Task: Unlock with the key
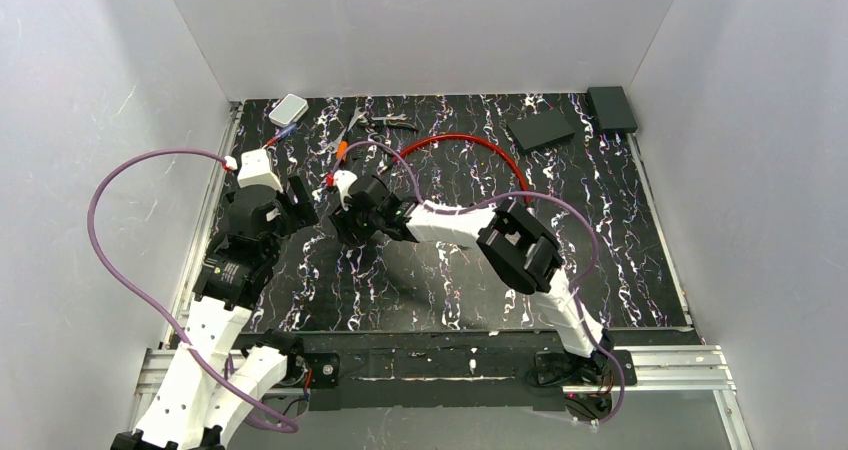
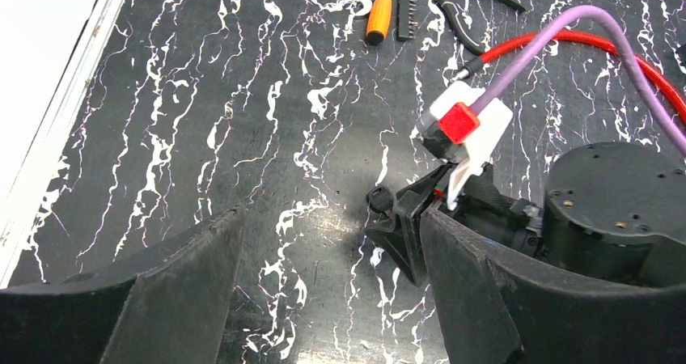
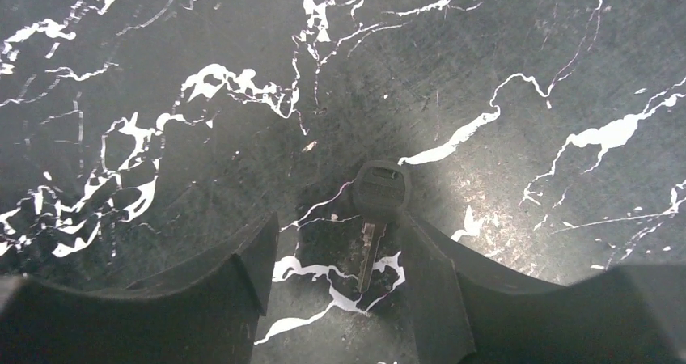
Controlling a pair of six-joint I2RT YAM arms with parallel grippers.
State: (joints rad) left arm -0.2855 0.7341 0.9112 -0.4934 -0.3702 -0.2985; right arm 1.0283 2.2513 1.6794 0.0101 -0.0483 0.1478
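Black-headed with a thin metal blade, the key (image 3: 374, 218) lies flat on the marbled black counter (image 1: 620, 250), in its left half and about midway between the far and near edges. In the right wrist view it sits between the spread fingers of the right gripper (image 3: 338, 234), which are lowered to the surface. The key is much closer to one finger, and whether it touches that finger cannot be told. Nothing is clamped; the jaws stand apart on either side of the key.

Just beside it, toward the left edge, the left gripper (image 1: 300, 205) hangs above the counter with its jaws wide apart and nothing between them, facing the right gripper's tip.

Farther toward the far edge lie an orange-handled screwdriver (image 2: 378, 16) and pliers (image 2: 457, 20). A red cable (image 1: 470, 142) arcs across the middle of the counter. A small white box (image 1: 288, 109) sits at the far left corner, and two flat black boxes (image 1: 542, 128) (image 1: 611, 108) sit near the far right corner.
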